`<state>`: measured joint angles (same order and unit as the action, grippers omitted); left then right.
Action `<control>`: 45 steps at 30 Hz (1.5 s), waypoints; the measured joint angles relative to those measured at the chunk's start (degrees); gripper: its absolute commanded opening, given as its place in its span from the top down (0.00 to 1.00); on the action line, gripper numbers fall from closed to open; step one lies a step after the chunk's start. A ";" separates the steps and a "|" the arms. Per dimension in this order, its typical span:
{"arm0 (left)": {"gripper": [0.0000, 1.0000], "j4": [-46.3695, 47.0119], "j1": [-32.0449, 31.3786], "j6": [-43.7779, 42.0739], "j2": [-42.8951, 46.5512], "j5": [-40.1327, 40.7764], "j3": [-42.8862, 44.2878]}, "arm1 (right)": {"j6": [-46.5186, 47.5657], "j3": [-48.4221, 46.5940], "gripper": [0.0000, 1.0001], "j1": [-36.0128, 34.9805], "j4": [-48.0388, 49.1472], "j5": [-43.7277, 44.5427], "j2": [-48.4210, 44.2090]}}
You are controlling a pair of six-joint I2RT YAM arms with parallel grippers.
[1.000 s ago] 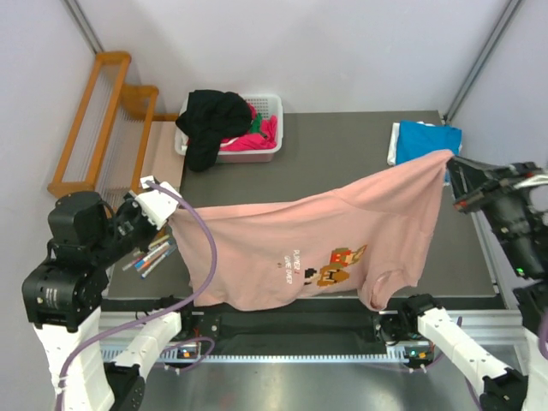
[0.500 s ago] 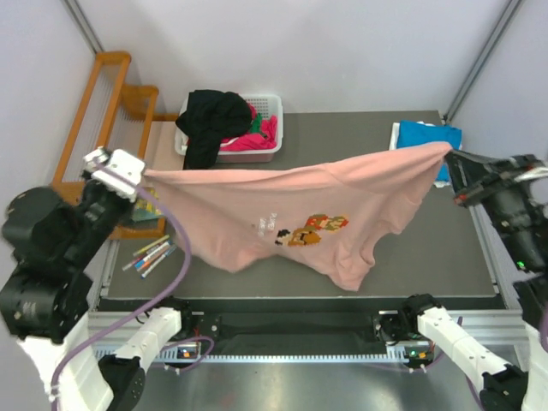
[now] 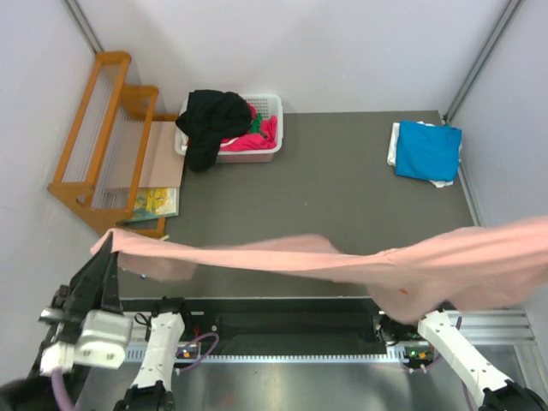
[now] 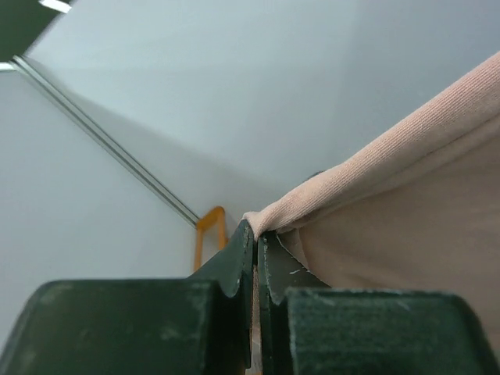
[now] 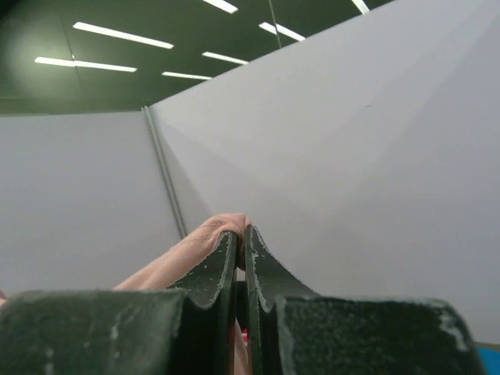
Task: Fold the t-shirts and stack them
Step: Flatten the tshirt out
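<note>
Salmon-pink soft cloth t-shirt (image 3: pixel 342 261) strung taut in mid-air between both pincers. Left gripper (image 4: pixel 255 234) clamped tight on one corner; right gripper (image 5: pixel 241 233) pinched closed on the opposite edge.

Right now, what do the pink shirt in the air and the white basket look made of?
Pink shirt: soft, matte knit cloth, likely cotton jersey; fine ribs show along its edge up close. White basket: probably hard, smooth plastic, judging by its thin slatted walls.
</note>
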<state>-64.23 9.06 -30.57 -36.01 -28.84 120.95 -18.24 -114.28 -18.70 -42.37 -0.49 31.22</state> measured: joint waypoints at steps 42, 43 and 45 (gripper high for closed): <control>1.00 25.40 -8.37 -5.57 -50.07 11.04 -48.28 | -0.44 37.22 1.00 12.52 30.64 7.50 50.47; 1.00 25.86 -9.09 -5.51 -51.41 11.89 -47.10 | -0.44 36.59 1.00 12.68 30.88 7.50 52.09; 1.00 26.97 -10.23 -5.33 -54.03 13.60 -44.57 | -0.42 35.43 1.00 12.90 31.06 7.52 54.93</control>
<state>-37.26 -1.17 -35.90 -90.04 -15.25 76.38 -18.65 -78.85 -5.80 -11.31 7.03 86.15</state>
